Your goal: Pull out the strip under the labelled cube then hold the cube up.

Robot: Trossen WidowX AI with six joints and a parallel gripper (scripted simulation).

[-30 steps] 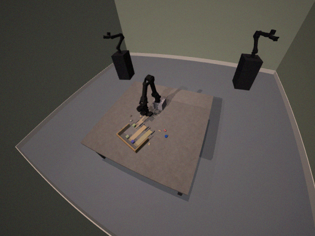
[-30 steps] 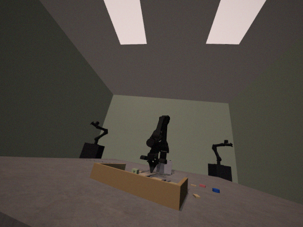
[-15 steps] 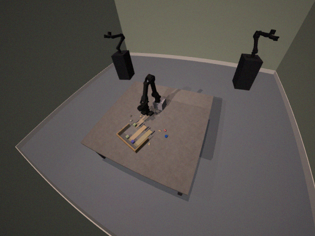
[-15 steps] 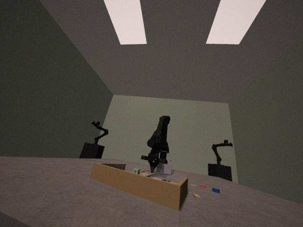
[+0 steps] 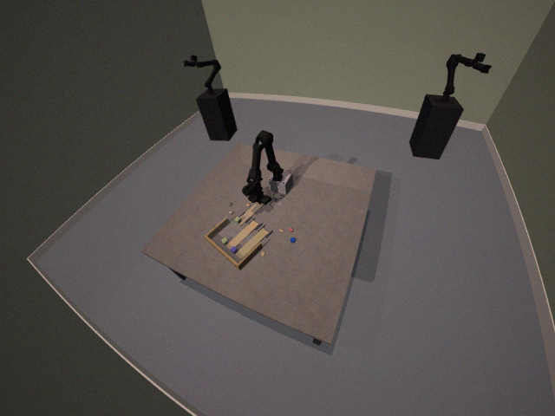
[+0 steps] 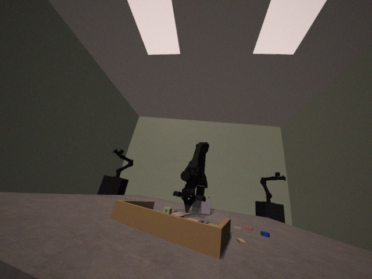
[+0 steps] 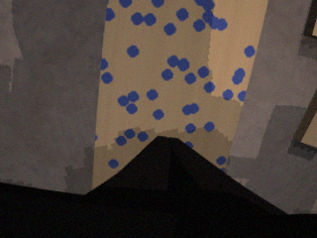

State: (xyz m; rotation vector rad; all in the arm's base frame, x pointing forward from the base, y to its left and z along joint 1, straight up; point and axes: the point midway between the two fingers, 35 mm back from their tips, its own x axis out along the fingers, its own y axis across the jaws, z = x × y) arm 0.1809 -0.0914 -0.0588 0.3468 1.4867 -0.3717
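Two black pedestals (image 5: 216, 113) (image 5: 434, 126) on the blue-grey floor (image 5: 447, 269) by the pale green wall (image 5: 358, 48), a blue disc (image 5: 293, 239) and red block (image 5: 290, 229) on the table (image 5: 286, 286), two ceiling light panels (image 6: 156, 27) (image 6: 288, 27)

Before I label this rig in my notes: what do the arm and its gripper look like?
The arm is matt black all over, made of slim boxy links with chunky joints. Its gripper is black too, with two flat fingers tapering to a shared wedge-like point. No cables, markings or coloured parts are visible.

top view high, exterior low across the table (image 6: 75, 234), wrist straight down.
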